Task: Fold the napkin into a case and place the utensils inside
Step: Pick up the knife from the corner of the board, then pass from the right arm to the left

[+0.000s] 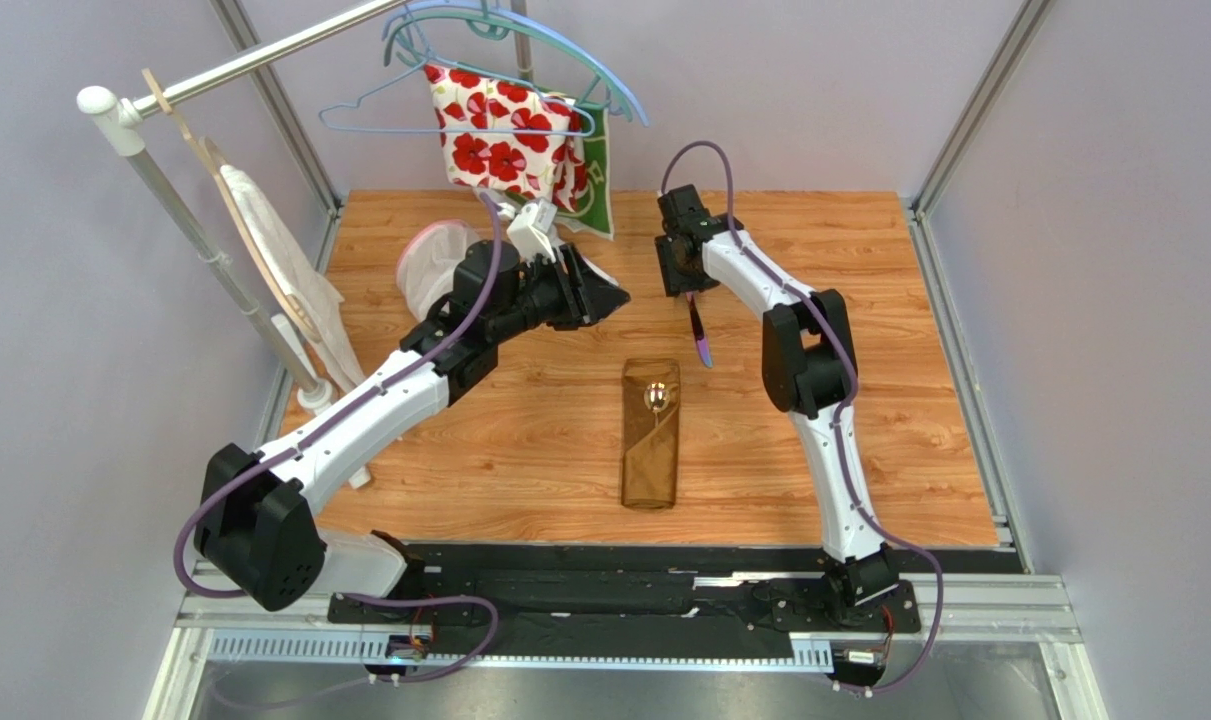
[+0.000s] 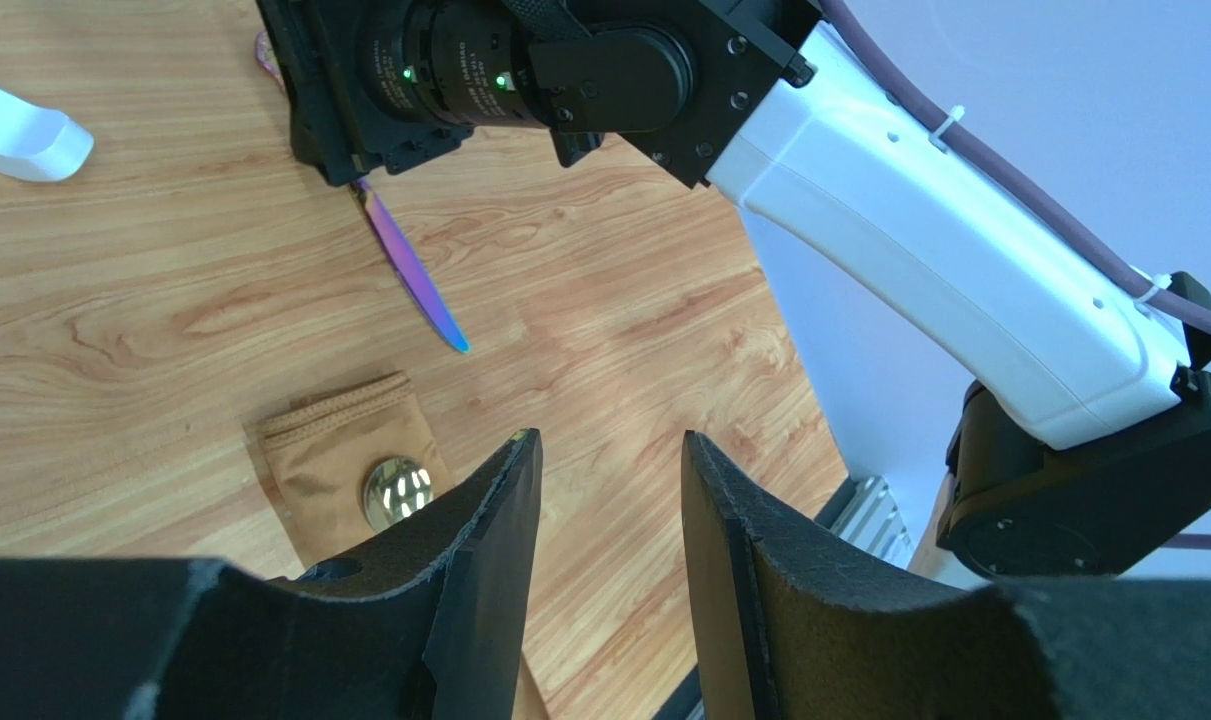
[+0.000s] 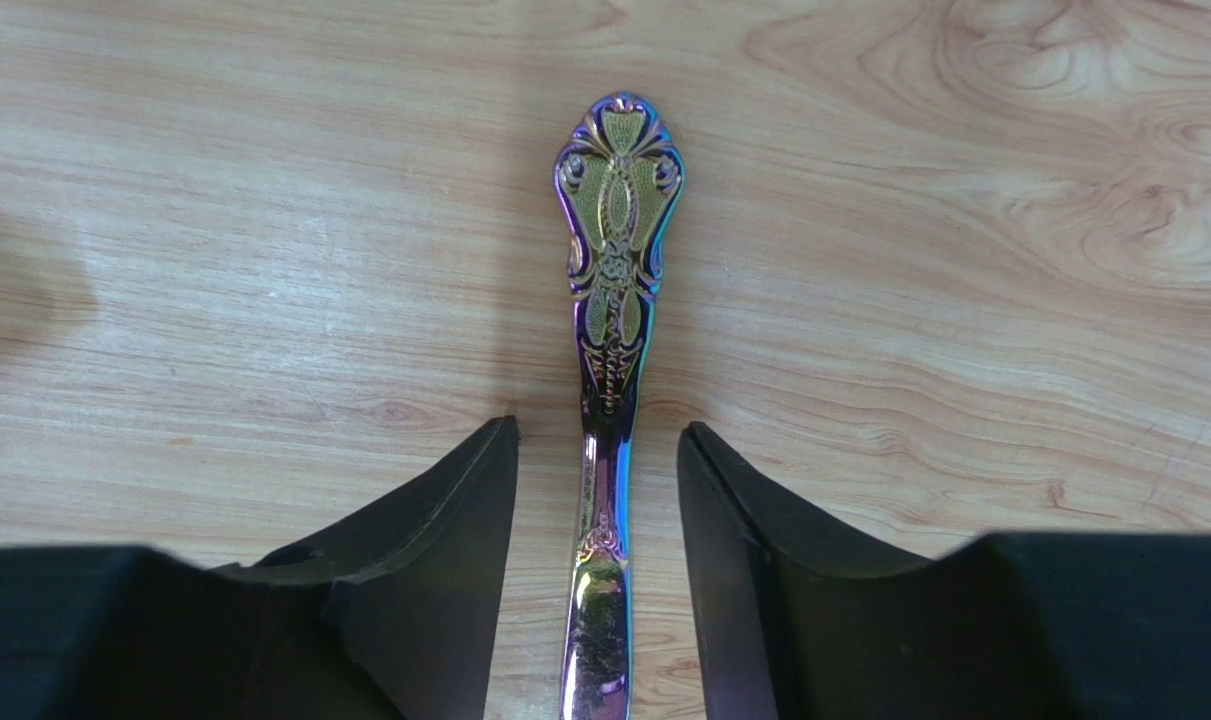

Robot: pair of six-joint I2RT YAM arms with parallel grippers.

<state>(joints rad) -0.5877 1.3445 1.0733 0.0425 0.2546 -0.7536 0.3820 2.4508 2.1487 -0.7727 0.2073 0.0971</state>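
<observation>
The golden-brown napkin lies folded as a narrow case (image 1: 652, 432) at the table's middle. The gold spoon bowl (image 1: 655, 395) lies on its far part, and both show in the left wrist view: case (image 2: 333, 450), spoon bowl (image 2: 396, 491). The purple knife (image 1: 700, 345) lies flat on the wood, to the right of and beyond the case. My right gripper (image 1: 686, 288) is open over its ornate handle (image 3: 616, 225), one finger on each side, not touching. My left gripper (image 1: 608, 302) is open and empty, raised beyond and left of the case (image 2: 608, 450).
A clothes rail with hangers crosses the back left, carrying a white cloth with red flowers (image 1: 506, 128) and a green cloth (image 1: 602, 183). A white mesh bag (image 1: 431, 258) lies at the back left. The rail's pole foot (image 1: 326, 393) stands at the left edge.
</observation>
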